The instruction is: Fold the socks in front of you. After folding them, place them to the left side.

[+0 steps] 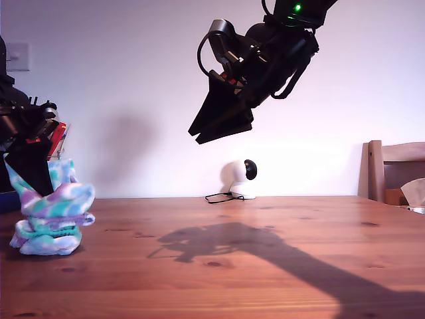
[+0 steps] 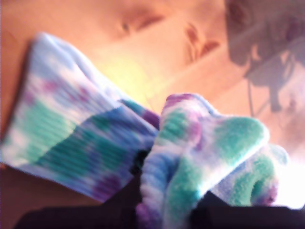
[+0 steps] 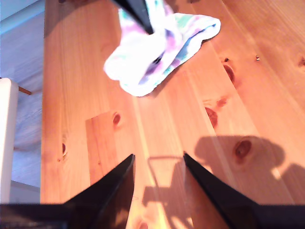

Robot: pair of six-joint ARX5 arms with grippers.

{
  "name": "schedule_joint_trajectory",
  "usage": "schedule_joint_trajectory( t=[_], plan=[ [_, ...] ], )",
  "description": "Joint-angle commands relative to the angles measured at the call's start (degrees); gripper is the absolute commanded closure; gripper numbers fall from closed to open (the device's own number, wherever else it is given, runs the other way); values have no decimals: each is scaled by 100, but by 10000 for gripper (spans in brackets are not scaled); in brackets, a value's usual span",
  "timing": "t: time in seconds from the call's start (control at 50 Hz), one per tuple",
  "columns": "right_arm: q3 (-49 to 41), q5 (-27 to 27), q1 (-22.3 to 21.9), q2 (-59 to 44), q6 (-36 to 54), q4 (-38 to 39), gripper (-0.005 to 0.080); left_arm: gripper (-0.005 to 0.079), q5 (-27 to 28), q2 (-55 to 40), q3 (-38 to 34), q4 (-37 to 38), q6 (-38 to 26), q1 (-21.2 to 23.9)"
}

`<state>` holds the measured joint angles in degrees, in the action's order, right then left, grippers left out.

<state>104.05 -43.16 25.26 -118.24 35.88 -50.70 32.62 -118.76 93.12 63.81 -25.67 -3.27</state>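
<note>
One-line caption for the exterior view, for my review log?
My first pincer grips the bundled socks at the exterior view's left on the wooden table; my second pincer hangs open, raised above it.

A knotty pine table (image 1: 279, 266) fills the lower frame, warm light casting a long dark shadow (image 1: 265, 256) across it. Behind stands a plain white wall (image 1: 133, 100), a light switch (image 1: 17, 57) at upper left. A wooden chair (image 1: 392, 169) sits at right, and a small white camera (image 1: 239, 178) rests mid-frame.

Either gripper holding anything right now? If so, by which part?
My first gripper pinches the socks at the bunched top of the folded bundle, which rests on the table. My second gripper is open, holding nothing.
</note>
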Motion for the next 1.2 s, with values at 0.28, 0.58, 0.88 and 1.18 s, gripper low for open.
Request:
schedule_joint_trajectory(
  t=[0.28, 0.58, 0.88, 1.18],
  plan=[
    [-74, -122, 44, 44, 15, 26, 470, 764, -219, -608, 22, -278, 4, -33],
    [-74, -195, 44, 44, 15, 31, 470, 674, -688, -619, 22, -691, -7, 20],
    [-74, -299, 48, 44, 15, 26, 470, 350, -1049, -619, 24, -846, -7, 162],
    [-74, -345, 48, 44, 15, 22, 470, 238, -1165, -610, 199, -859, -22, 195]
  ],
)
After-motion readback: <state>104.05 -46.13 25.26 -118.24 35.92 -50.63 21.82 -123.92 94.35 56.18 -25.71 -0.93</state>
